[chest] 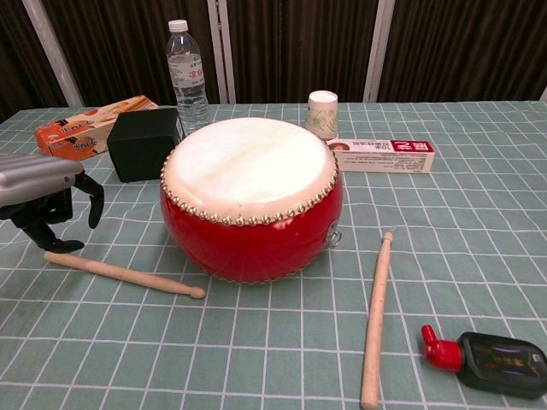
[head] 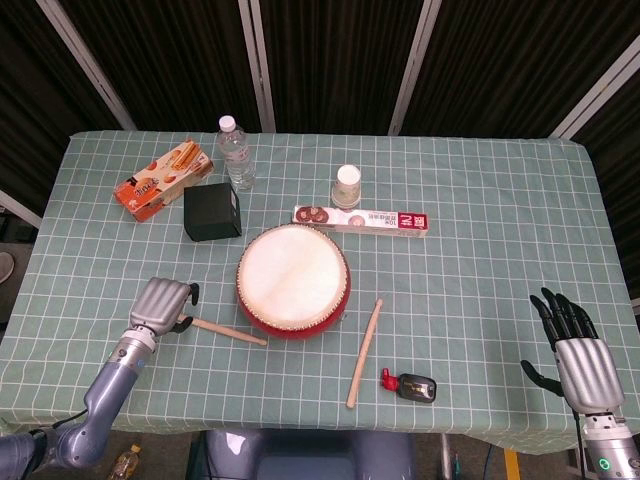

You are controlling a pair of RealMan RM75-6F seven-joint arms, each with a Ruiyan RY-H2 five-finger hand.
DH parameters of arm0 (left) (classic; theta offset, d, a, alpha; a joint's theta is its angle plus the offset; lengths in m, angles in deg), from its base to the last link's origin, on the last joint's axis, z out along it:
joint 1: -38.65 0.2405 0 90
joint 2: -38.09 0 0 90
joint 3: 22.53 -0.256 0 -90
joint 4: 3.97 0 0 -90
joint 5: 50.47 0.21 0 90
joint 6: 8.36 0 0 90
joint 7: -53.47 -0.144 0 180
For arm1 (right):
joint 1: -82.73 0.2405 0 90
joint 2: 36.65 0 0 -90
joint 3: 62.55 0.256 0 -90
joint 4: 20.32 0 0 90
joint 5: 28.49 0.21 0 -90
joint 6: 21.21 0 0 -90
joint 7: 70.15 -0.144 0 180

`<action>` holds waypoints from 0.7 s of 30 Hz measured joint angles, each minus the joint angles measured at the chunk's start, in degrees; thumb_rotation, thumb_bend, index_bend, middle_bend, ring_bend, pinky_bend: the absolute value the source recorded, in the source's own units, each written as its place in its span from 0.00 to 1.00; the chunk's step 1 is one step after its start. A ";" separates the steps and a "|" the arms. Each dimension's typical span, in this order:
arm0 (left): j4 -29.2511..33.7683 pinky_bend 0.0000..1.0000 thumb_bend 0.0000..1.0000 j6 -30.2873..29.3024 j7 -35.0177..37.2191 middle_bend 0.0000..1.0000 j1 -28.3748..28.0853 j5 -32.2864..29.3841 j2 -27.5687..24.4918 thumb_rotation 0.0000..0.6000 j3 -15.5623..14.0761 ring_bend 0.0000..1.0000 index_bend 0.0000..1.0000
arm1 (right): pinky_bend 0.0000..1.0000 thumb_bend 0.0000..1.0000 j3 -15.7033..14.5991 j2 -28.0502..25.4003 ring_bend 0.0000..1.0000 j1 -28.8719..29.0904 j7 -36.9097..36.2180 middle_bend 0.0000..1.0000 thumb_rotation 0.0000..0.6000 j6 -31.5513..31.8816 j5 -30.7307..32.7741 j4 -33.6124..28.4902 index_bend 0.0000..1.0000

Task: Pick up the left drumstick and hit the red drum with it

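The red drum (head: 293, 280) (chest: 252, 196) with its pale skin stands mid-table. To its left lies the left drumstick (head: 232, 333) (chest: 124, 273), flat on the cloth, tip toward the drum. My left hand (head: 163, 303) (chest: 43, 196) hovers over the stick's butt end, fingers curved downward and apart, holding nothing. In the chest view its thumb tip comes close to the stick. My right hand (head: 580, 350) hovers open over the table's near right corner, seen only in the head view.
A second drumstick (head: 365, 352) (chest: 374, 320) lies right of the drum, beside a black bottle with a red cap (head: 408, 385) (chest: 491, 361). Behind the drum are a black box (head: 212, 212) (chest: 143, 143), a water bottle (head: 236, 153), an orange snack box (head: 162, 178), a cup (head: 347, 186) and a long carton (head: 362, 219).
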 measured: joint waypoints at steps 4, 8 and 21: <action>-0.85 0.99 0.26 -0.40 -1.78 1.00 -0.91 -2.09 1.10 1.00 -0.79 1.00 0.49 | 0.12 0.25 0.01 -0.04 0.00 0.01 -0.14 0.00 1.00 -0.07 0.08 -0.16 0.00; -1.18 0.99 0.26 -0.73 -3.12 1.00 -1.54 -3.78 1.75 1.00 -1.66 1.00 0.49 | 0.12 0.25 0.06 -0.11 0.00 0.02 -0.21 0.00 1.00 -0.13 0.19 -0.30 0.00; -4.53 0.99 0.26 -1.07 -4.51 1.00 -2.78 -4.96 5.54 1.00 -4.49 1.00 0.49 | 0.12 0.25 0.21 -0.15 0.00 0.04 -0.25 0.00 1.00 -0.12 0.39 -0.26 0.00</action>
